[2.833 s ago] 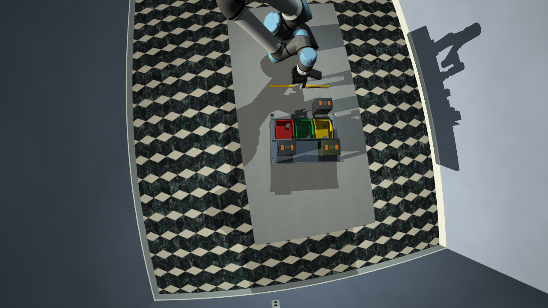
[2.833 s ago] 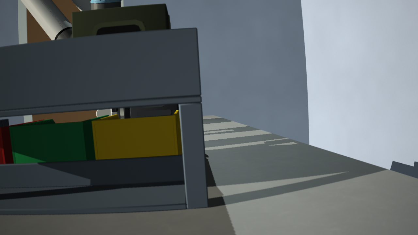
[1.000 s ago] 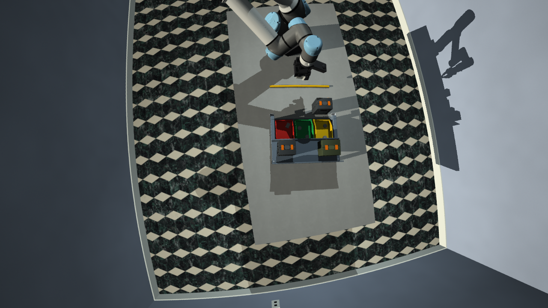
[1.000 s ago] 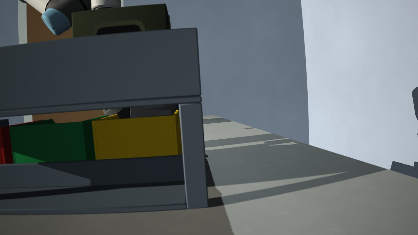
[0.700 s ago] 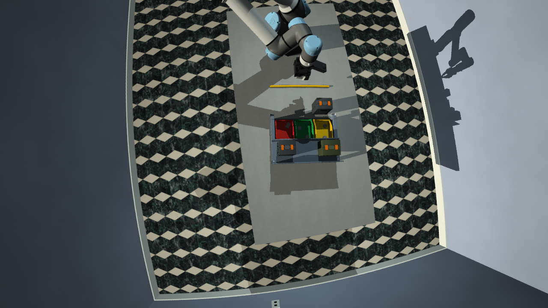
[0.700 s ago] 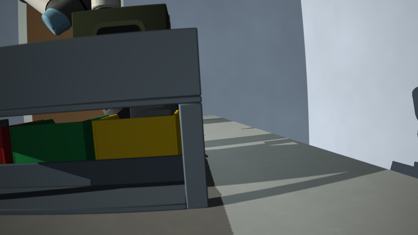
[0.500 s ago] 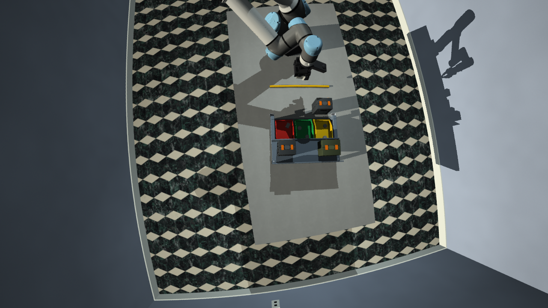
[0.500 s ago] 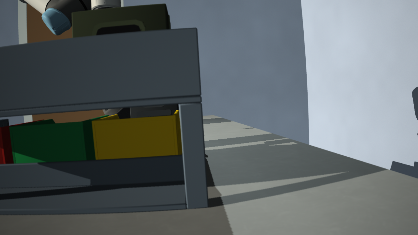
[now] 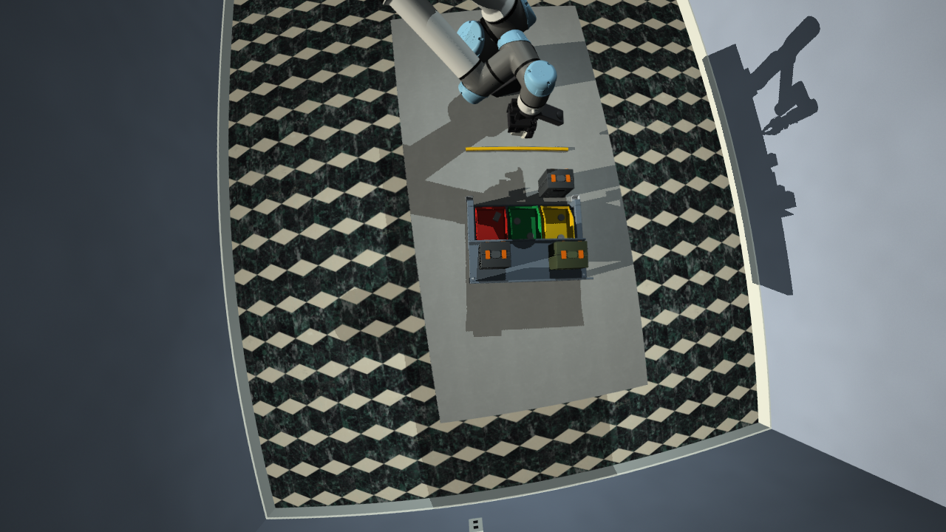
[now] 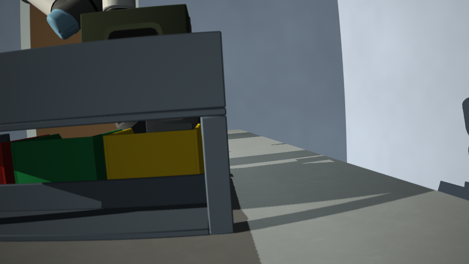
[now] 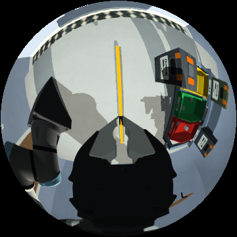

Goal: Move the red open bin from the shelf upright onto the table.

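The red open bin sits in the left slot of the grey shelf, with small grey parts in it. Only a sliver of the red bin shows at the left edge of the exterior view. My gripper is shut with nothing between its fingers. It hangs above the table, well behind the shelf and clear of the bin. A thin yellow rod lies on the table under the fingertips.
A green bin and a yellow bin stand beside the red one. A grey case stands behind the shelf's right end. A grey case and an olive case sit on the shelf's front.
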Tool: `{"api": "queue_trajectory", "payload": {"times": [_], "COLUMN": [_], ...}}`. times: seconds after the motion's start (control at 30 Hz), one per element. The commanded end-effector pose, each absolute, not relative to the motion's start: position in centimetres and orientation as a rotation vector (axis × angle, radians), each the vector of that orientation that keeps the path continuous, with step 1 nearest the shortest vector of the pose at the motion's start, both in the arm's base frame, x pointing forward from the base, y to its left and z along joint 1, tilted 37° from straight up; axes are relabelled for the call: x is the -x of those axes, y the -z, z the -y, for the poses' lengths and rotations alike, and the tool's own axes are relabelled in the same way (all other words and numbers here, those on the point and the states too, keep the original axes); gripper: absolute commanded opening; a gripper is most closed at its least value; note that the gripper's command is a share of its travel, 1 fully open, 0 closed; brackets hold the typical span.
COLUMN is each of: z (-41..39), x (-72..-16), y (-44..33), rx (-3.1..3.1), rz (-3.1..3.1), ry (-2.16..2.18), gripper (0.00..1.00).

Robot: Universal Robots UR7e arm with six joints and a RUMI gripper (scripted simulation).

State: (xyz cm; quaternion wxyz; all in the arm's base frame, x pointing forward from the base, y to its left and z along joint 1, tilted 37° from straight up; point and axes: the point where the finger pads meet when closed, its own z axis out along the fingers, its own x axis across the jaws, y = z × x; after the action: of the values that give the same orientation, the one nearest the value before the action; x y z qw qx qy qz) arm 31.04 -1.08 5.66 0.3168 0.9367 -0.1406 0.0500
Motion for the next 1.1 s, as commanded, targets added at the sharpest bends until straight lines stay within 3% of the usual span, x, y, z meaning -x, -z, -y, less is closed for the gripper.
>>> {"api": "queue_trajectory", "payload": {"times": [0.0,1.07], "z": [0.9,-1.9], "x": [-31.1,-31.0], "y": [-5.8,-9.5], "rx": [-2.466,-2.466], "rz": [0.370,0.370], "ry": [-0.133,-0.133], "gripper": [0.00,0.00]}}
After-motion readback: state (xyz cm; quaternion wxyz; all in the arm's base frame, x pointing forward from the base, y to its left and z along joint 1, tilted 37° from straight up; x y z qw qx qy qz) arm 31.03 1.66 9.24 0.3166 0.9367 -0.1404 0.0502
